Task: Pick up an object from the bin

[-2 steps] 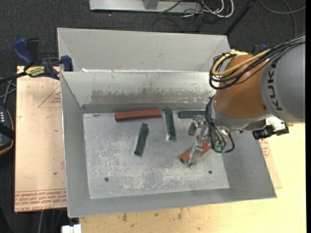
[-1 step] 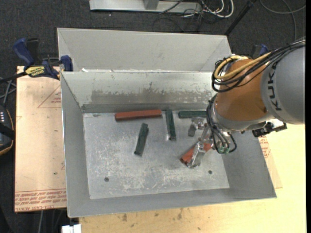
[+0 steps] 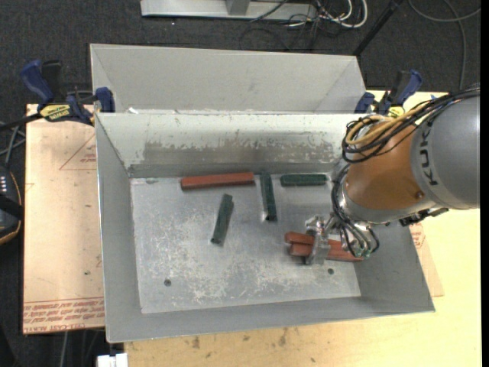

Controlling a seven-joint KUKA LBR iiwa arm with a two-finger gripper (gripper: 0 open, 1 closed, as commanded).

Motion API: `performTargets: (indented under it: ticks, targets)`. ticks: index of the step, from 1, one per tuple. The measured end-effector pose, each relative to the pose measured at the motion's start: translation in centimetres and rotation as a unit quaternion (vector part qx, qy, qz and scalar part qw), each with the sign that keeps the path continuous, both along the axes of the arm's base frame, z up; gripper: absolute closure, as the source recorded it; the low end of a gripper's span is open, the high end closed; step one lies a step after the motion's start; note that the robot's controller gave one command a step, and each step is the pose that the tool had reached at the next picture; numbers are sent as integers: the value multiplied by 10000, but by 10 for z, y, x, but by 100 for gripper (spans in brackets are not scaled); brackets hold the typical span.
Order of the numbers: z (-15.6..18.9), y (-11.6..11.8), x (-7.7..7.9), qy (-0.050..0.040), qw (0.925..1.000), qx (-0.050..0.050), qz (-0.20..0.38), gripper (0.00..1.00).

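1. Bin [image 3: 229,285]: grey metal, with sloped walls and a flat, scuffed floor. It holds six slim bars, all lying flat and mostly apart from one another, so most offer free long sides to a grasp.
2. Arm [image 3: 390,178]: it reaches in from the right, with an orange-brown cover and looped cables at the wrist. It is bent down over the bin's near right part, which brings the tool low to the floor there.
3. Gripper [image 3: 315,248]: set low, over the middle of the short red-brown bars. Whether the claw is released or clenched cannot be told, because the wrist hardware masks it.
4. Short red-brown bars [image 3: 297,240]: two side by side, one judged to be the item wanted. It lies flat on the near right floor, running roughly left to right, with an end showing on each side of the gripper. It appears not yet lifted. A hold at mid-length would likely keep it level when raised.
5. Long red-brown bar [image 3: 217,180]: close along the foot of the back wall, so its far side is poorly reachable.
6. Dark green bar at back wall [image 3: 303,180]: short, right of centre, similarly tucked in.
7. Dark green bar, upright in view [image 3: 267,197]: between the two back bars, pointing toward the near side.
8. Tilted dark green bar [image 3: 221,219]: mid-floor, well apart from the gripper.
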State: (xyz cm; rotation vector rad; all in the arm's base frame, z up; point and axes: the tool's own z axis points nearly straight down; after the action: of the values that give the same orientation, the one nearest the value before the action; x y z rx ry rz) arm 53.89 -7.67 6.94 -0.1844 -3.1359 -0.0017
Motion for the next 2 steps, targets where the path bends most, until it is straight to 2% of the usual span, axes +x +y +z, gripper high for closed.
performTargets:
  ticks: [2]
  targets:
    - [0,0,0,0,10000,1,-3,100]
